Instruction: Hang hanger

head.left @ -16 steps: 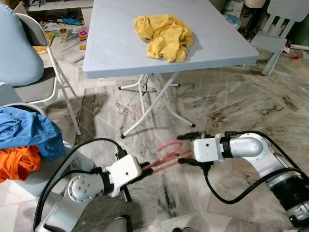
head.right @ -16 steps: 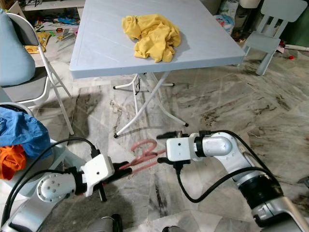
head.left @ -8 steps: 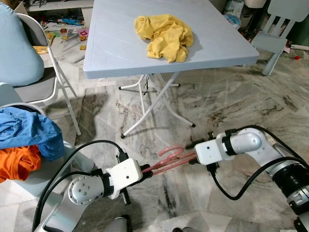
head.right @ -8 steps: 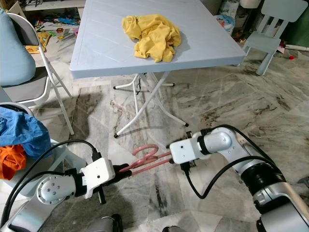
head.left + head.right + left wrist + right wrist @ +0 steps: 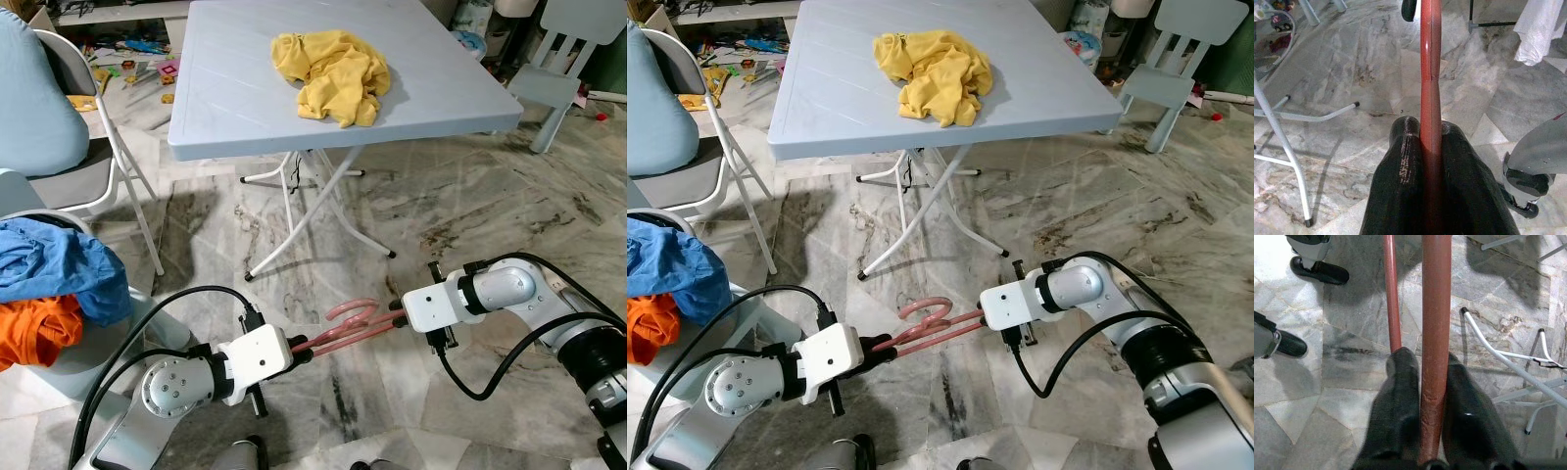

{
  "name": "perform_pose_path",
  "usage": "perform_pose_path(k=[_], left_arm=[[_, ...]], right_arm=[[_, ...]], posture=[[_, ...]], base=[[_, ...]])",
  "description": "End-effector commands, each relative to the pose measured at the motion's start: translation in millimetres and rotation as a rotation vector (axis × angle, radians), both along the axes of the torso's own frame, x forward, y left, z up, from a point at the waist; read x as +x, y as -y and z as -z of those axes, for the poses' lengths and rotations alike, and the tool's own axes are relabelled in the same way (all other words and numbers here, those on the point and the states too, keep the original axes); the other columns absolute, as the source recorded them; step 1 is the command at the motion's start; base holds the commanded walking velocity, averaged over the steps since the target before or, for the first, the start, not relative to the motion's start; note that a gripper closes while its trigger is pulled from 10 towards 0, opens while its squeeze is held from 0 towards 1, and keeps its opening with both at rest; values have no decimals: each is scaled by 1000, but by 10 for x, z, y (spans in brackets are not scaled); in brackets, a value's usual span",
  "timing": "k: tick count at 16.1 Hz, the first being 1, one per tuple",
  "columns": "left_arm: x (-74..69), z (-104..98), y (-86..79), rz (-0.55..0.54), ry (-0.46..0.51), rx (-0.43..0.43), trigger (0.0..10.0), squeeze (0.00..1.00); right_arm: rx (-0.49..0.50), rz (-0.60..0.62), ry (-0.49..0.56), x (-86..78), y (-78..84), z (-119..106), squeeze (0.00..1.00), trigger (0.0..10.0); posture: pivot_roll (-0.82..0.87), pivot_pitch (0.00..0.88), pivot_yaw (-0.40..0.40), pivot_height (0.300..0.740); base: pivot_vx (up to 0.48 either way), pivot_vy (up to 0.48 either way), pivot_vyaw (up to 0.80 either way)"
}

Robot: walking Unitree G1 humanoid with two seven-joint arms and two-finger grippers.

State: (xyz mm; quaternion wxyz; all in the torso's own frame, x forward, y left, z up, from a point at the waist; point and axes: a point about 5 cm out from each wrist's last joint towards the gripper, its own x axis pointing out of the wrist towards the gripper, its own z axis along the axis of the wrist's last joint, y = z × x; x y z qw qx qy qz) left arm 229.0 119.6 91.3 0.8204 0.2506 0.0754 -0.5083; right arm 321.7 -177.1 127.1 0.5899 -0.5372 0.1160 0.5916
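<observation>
Light blue folding table [image 5: 235, 98] on marble floor [image 5: 470, 206] — crumpled yellow garment [image 5: 333, 73] on top.

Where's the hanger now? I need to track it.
The pink hanger hangs low over the marble floor before the table, clamped between the left pincer and right pincer.

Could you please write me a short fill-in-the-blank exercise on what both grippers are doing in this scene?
1. The left gripper and right gripper both have their jaws shut on the ____ plastic hanger.
2. A crumpled ____ garment lies on the grey folding table.
3. The hanger is held above the ____ floor.

Missing words: pink; yellow; marble
</observation>
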Motion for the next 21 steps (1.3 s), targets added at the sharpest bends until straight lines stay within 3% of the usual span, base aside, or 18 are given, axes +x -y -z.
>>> perform_pose_path(k=[1,7,8,9,12,14,21], left_arm=[[-15,16,15,7,9,5,10000,0],[-22,29,33,6,10,5,10000,0],[1,28,20,-35,14,-14,10000,737],[32,25,2,-84,9,-40,10000,1000],[127,-21,-39,-145,96,-34,10000,1000],[185,-87,-98,-178,185,-9,10000,1000],[159,-163,-128,-196,238,-34,10000,1000]], right_arm=[[-4,-14,12,24,-14,-54,0,0],[11,-29,-3,27,-40,-75,0,0],[12,-26,-6,17,-30,-61,0,0],[13,-23,-10,4,-21,-43,0,0],[-2,36,30,28,27,16,0,0],[32,104,58,68,-30,47,0,0],[-12,203,122,150,29,135,0,0]], posture=[[13,157,-16,740],[10,159,-21,740],[9,160,-21,740],[8,161,-20,740],[8,161,-20,740],[10,168,-21,740],[27,180,-22,740]], base=[[0,0,0],[0,0,0],[0,0,0],[0,0,0],[0,0,0],[0,0,0],[0,0,0]])
